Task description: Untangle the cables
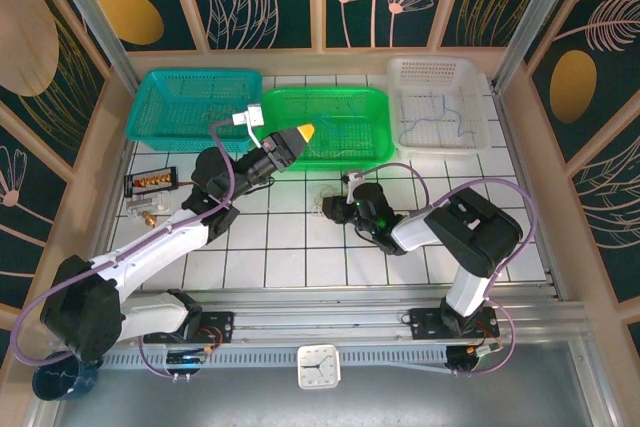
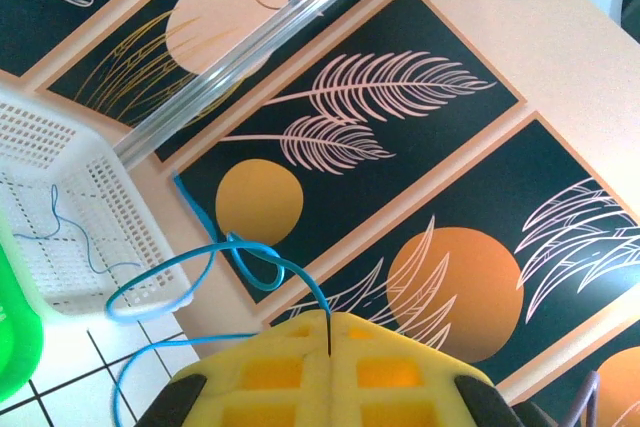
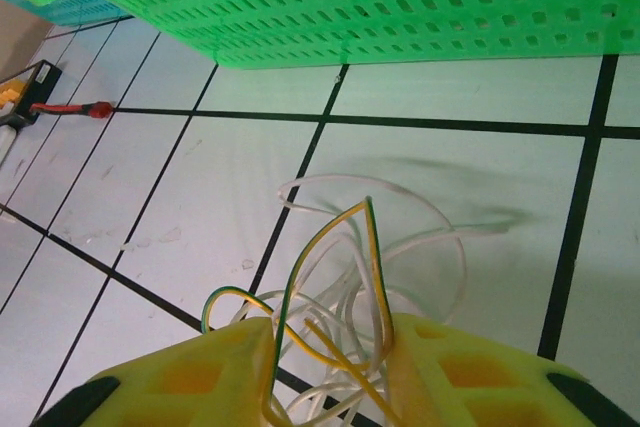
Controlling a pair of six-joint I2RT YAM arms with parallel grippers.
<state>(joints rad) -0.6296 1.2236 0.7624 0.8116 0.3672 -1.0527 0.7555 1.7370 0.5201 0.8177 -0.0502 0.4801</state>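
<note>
Top external view: the left hand [image 1: 304,133] hangs raised over the near left corner of the green basket [image 1: 330,92]; the right hand [image 1: 340,209] sits low on the tabletop [image 1: 300,257] just in front of that basket, at a pale clump of cables [image 1: 326,205]; blue wires [image 1: 440,115] already lie in the white basket [image 1: 440,65] to the green basket's right, so the sorting looks partly done, with the clump left to pull apart; the teal basket [image 1: 195,74] stands to its left; the tiles in front of the green basket give open room, though its near rim is close to both hands.

Left wrist view: the left hand [image 2: 328,332] has its pads pressed together on a blue cable [image 2: 180,272], whose loop dangles in the air toward the white basket.

Right wrist view: the right hand [image 3: 330,357] has its pads partway apart, with the white and yellow-green strands [image 3: 340,247] between them, not visibly pinched; the green basket's wall lies just beyond.
</note>
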